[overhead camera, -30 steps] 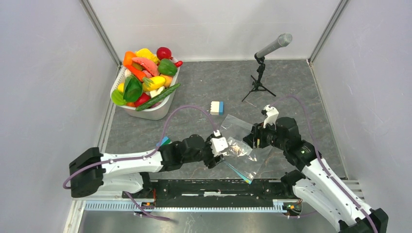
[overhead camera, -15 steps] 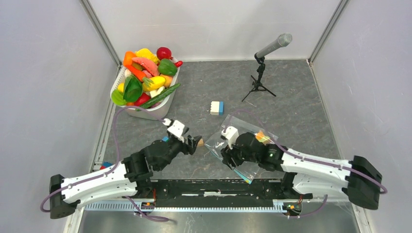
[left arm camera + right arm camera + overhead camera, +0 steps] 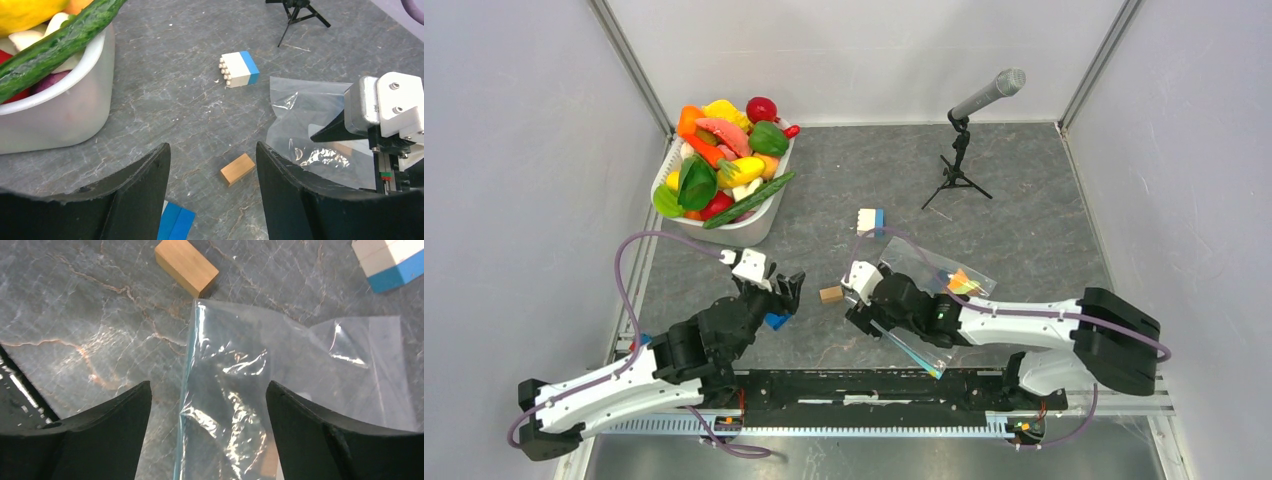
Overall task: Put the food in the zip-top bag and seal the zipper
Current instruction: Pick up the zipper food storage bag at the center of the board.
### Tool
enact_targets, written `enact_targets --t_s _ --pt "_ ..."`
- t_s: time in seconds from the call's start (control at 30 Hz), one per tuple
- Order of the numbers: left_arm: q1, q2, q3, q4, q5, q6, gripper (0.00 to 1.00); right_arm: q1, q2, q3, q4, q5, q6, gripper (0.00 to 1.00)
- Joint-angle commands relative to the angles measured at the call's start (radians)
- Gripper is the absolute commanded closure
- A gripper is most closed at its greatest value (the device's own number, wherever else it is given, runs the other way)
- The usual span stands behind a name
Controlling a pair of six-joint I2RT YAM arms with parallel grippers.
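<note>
pulled back from the zip-top bag [image 3: 921, 262], my left gripper [image 3: 211, 150] gapes empty; right gripper [image 3: 209, 385] too, over the zipper [image 3: 183, 415]. limp, slippery film: i'd pinch that strip.

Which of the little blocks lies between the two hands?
The tan wooden block; the white-and-blue block sits farther back, and the blue block lies beside the left hand.

Robotics laboratory test cell, identified by plain white enclosure walls [image 3: 524, 150] with metal corner posts [image 3: 631, 65], a grey stone-patterned tabletop [image 3: 1024, 200], a tripod-mounted microphone [image 3: 987, 93] and a black arm-mounting rail [image 3: 864, 385].
</note>
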Motion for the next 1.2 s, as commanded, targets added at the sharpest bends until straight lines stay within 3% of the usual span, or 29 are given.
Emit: enact_targets --t_s 0.0,0.2,0.43,0.5,0.57,0.67,0.73,0.9,1.17 --pt "0.005 -0.029 0.008 -0.049 -0.059 -0.049 0.30 0.006 0.080 0.064 0.104 0.055 -0.131 0.08" --pt "0.004 -0.068 0.009 -0.076 -0.073 -0.048 0.30 0.004 0.234 0.159 0.051 0.047 -0.182 0.11" --pt "0.004 -0.094 0.013 -0.103 -0.080 -0.044 0.29 -0.018 0.260 0.131 0.089 0.015 -0.161 0.40" --pt "0.004 -0.092 0.014 -0.108 -0.079 -0.044 0.29 -0.019 0.270 0.128 0.091 -0.003 -0.156 0.55" --pt "0.004 -0.092 0.014 -0.111 -0.076 -0.047 0.29 -0.020 0.280 0.122 0.093 -0.004 -0.148 0.62" --pt "0.004 -0.091 0.011 -0.110 -0.073 -0.049 0.29 -0.020 0.278 0.109 0.104 0.002 -0.143 0.80" --pt "0.005 -0.088 0.009 -0.109 -0.065 -0.047 0.28 -0.022 0.271 0.107 0.108 0.001 -0.136 1.00" --pt "0.004 -0.056 0.011 -0.086 0.000 -0.025 0.25 -0.051 0.168 0.085 0.149 -0.020 -0.073 1.00" --pt "0.009 0.031 0.005 0.031 0.235 -0.022 0.08 -0.396 -0.188 -0.145 0.479 -0.520 0.264 1.00"
